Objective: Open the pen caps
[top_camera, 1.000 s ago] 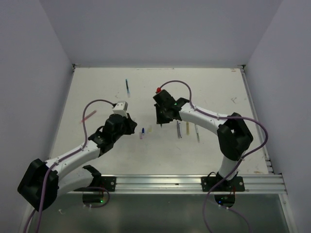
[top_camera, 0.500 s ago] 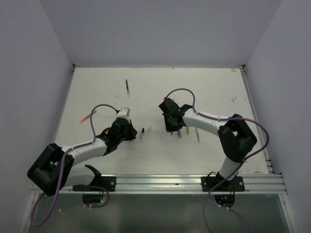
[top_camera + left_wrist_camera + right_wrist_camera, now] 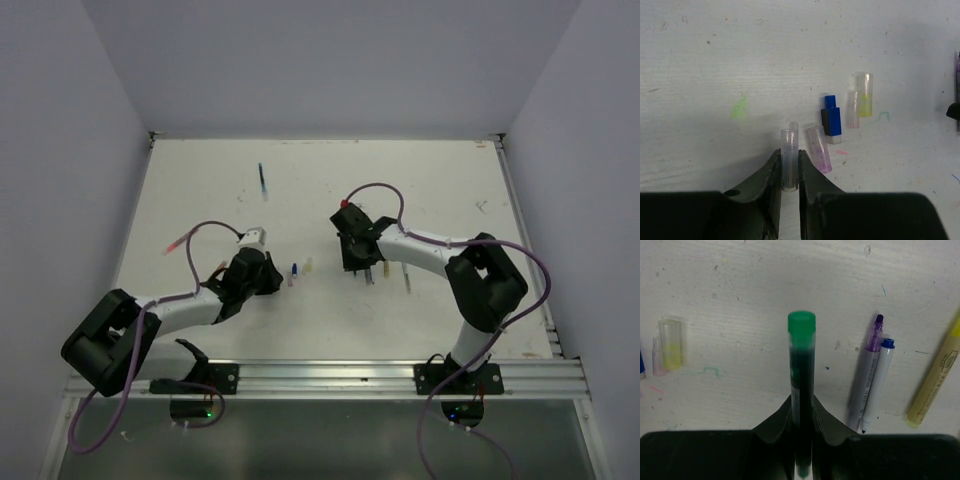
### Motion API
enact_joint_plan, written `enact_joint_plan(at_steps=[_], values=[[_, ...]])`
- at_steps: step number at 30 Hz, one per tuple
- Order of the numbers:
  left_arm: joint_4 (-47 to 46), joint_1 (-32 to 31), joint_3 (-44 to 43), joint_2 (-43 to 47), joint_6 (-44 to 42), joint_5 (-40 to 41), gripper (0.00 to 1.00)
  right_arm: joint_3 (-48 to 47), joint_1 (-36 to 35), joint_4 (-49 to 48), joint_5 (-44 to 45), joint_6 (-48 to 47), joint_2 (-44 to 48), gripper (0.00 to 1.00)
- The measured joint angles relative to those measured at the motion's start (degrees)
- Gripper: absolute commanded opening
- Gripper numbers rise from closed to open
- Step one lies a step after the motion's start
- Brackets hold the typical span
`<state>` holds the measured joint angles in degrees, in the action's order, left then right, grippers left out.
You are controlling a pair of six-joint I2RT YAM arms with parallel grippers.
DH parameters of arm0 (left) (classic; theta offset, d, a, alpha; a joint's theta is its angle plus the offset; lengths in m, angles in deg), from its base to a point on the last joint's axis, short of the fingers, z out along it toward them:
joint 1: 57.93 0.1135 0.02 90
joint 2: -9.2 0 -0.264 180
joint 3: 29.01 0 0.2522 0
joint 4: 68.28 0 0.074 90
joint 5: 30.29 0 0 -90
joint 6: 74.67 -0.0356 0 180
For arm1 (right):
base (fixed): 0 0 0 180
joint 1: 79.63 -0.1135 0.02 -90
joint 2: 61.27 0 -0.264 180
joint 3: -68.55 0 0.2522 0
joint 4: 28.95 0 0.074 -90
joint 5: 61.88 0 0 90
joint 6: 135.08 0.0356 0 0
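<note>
Down at the table (image 3: 200,190), the left gripper (image 3: 790,172) pinches a clear cap (image 3: 789,150), with pink cap (image 3: 819,150), blue cap (image 3: 832,117) and yellow cap (image 3: 865,95) at its two o'clock, while the right gripper (image 3: 802,410) clamps a green pen (image 3: 801,355), purple pen (image 3: 867,370) at three o'clock.

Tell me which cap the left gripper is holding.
The clear cap in the left gripper; the pink cap, blue cap and yellow cap lie loose on the table.

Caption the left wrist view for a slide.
Left claw shut on a clear cap; pink cap, blue cap and yellow cap lie just beyond on the stained table.
</note>
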<state>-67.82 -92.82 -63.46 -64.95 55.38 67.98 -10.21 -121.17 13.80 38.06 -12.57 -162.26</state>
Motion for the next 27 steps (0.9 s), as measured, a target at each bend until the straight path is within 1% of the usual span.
enact_joint_plan(at_steps=[3,4,7,13,14,18,19,21,22,23,24,25,27], values=[[-1.3,0.0,0.0,-1.0,0.5,-0.7,0.21,0.8,0.0,-0.3,0.7,0.0,0.0,0.21],[-1.7,0.0,0.0,-1.2,0.9,-0.9,0.24,0.9,0.1,-0.3,1.0,0.0,-0.1,0.23],[-3.1,0.0,0.1,-2.0,1.4,-1.5,0.25,1.4,0.4,-0.3,1.5,0.0,-0.3,0.26],[-5.3,0.0,0.8,-2.3,1.5,-2.1,0.31,1.9,0.8,-0.4,2.6,0.0,-0.7,0.29],[-5.4,0.0,0.8,-2.3,1.5,-2.1,0.34,1.9,0.9,-0.4,2.6,0.0,-0.8,0.29],[-5.3,0.0,0.8,-1.9,1.5,-2.2,0.39,2.3,0.9,-0.6,2.6,-0.2,-0.7,0.33],[-5.0,0.0,0.8,-1.6,1.5,-2.1,0.41,2.4,0.9,-0.9,2.6,-0.4,-0.7,0.37],[-4.0,0.0,0.8,-0.8,1.4,-1.9,0.43,2.6,0.9,-1.3,2.6,-0.8,-0.6,0.41],[-3.3,0.0,0.8,-0.3,1.4,-1.7,0.45,2.8,0.9,-1.4,2.6,-1.1,-0.3,0.45],[-2.6,0.0,0.8,0.4,1.4,-1.5,0.46,3.0,0.9,-1.5,2.7,-1.4,0.2,0.47],[-1.9,0.0,0.8,0.9,1.4,-1.4,0.47,3.4,0.9,-1.7,2.7,-1.8,1.0,0.49],[-0.9,0.0,0.8,1.8,1.3,-1.0,0.48,3.8,0.9,-1.7,2.8,-2.1,2.0,0.54],[1.1,0.0,0.5,4.0,1.3,-0.3,0.50,4.3,0.9,-1.8,2.8,-2.8,4.5,0.58]])
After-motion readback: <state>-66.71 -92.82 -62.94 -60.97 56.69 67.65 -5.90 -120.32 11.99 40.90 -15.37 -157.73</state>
